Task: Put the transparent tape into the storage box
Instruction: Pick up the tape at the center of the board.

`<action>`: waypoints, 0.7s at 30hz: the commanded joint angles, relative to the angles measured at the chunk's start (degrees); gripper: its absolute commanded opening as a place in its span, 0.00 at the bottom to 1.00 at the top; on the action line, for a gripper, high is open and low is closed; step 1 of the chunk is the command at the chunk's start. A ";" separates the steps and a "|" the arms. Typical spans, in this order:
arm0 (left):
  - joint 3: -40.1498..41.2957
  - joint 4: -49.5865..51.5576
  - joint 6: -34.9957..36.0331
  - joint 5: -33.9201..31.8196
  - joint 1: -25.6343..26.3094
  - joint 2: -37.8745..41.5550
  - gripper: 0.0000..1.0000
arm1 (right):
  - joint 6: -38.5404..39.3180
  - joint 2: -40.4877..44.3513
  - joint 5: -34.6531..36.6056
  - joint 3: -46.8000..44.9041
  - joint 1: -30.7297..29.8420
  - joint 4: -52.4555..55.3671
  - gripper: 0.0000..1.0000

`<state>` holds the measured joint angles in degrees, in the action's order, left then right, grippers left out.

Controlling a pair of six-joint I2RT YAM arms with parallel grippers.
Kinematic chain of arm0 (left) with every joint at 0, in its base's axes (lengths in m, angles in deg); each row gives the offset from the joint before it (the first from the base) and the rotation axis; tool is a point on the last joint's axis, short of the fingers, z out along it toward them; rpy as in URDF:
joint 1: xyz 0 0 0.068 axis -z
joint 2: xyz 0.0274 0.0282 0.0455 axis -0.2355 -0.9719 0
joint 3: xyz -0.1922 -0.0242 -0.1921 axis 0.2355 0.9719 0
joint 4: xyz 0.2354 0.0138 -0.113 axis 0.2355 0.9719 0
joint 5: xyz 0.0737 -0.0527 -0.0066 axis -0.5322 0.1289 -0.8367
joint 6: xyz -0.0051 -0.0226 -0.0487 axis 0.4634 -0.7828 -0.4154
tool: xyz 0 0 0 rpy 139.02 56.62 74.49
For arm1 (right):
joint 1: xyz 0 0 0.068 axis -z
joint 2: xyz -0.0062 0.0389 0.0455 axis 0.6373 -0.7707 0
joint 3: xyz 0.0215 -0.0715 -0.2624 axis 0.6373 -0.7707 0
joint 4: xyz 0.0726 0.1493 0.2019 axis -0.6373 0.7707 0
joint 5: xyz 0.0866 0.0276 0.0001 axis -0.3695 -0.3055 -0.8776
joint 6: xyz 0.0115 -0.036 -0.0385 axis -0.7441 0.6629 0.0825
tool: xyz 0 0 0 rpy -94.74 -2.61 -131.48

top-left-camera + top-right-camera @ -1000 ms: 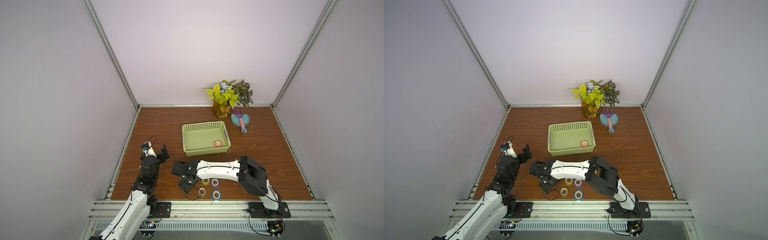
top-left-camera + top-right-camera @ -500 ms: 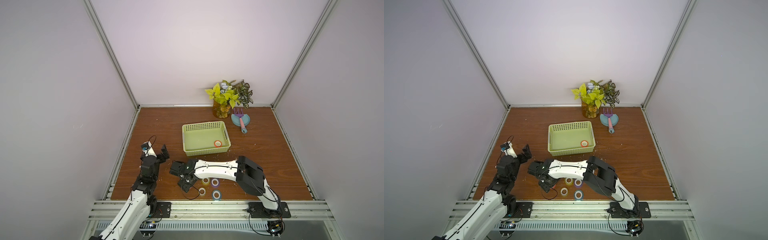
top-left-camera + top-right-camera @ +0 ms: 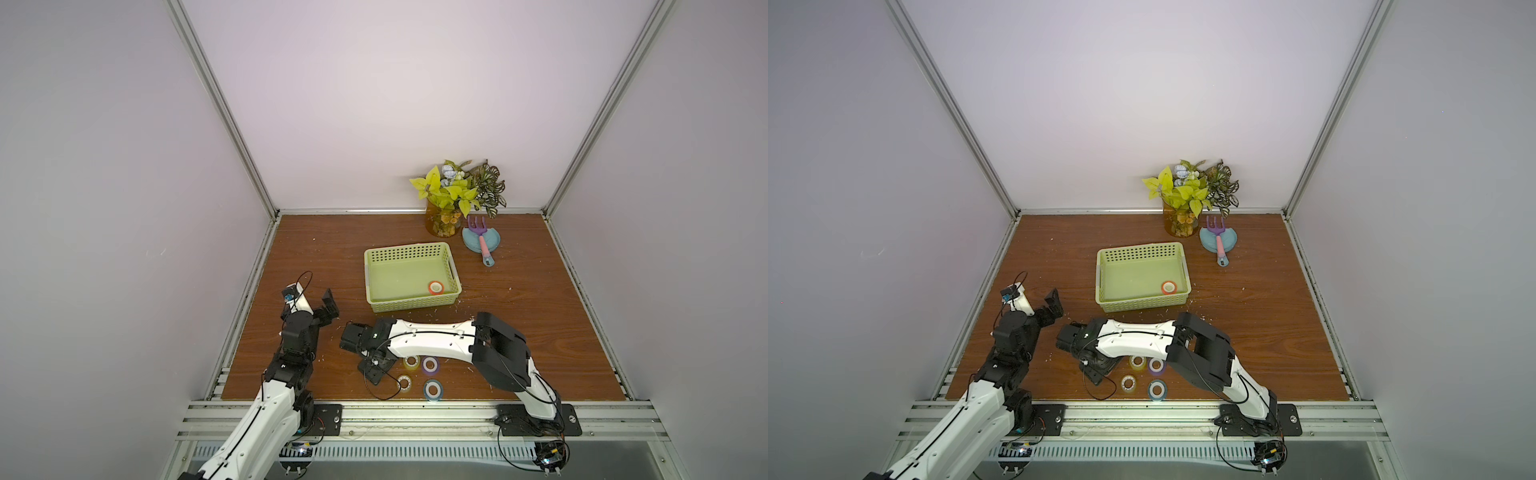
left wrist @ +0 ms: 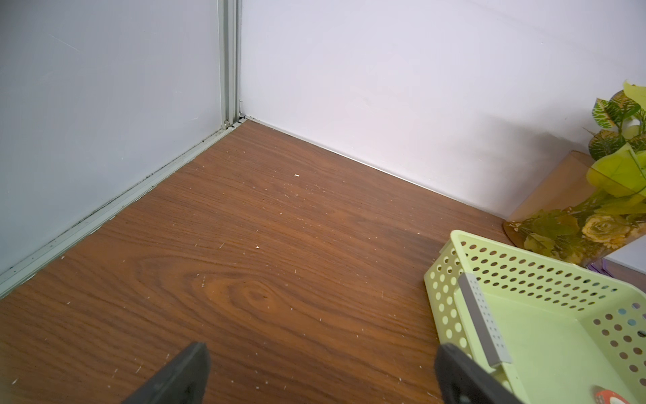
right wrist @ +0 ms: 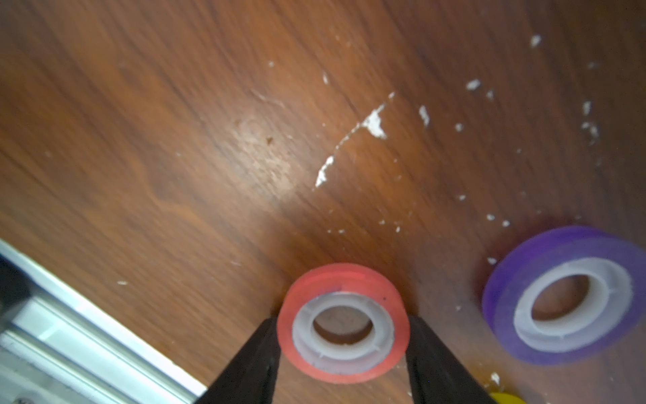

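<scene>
Partway: one orange-edged tape roll [image 3: 435, 286] lies in the near right corner of the light-green perforated plastic storage box [image 3: 409, 306]; the right tool [image 5: 342, 321] pinches a translucent red tape roll [image 5: 349, 276], not yet lifted off the brown wooden worktop [image 3: 519, 332], with four further rolls [image 3: 430, 365] just right of it, and the left tool [image 4: 323, 353] hangs wide and empty.

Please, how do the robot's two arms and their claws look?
Both arms match: the left arm and right arm have smooth white shells between boxy black joints. Thin black cables loop loosely near the wrists. The left claw and right claw each have two plain black tapered fingers. I see no readable markings.
</scene>
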<state>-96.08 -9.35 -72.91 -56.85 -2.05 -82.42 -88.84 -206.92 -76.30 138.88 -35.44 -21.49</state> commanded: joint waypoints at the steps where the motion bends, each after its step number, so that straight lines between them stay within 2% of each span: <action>1: 0.38 -0.22 -0.36 -0.63 -0.51 0.48 0.99 | -0.36 -1.23 0.25 1.15 0.14 2.91 0.59; 13: 0.40 -0.27 -0.37 -0.54 -0.53 0.40 0.99 | 0.35 0.15 1.04 4.94 0.56 5.10 0.57; 21: 0.45 -0.37 -0.35 -0.58 -0.51 0.40 0.99 | 1.18 5.03 1.37 5.88 3.48 6.73 0.57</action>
<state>-96.08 -9.35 -72.91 -56.85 -2.05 -82.42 -88.40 -207.12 -75.86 143.05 -33.45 -17.47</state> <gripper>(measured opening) 0.992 0.570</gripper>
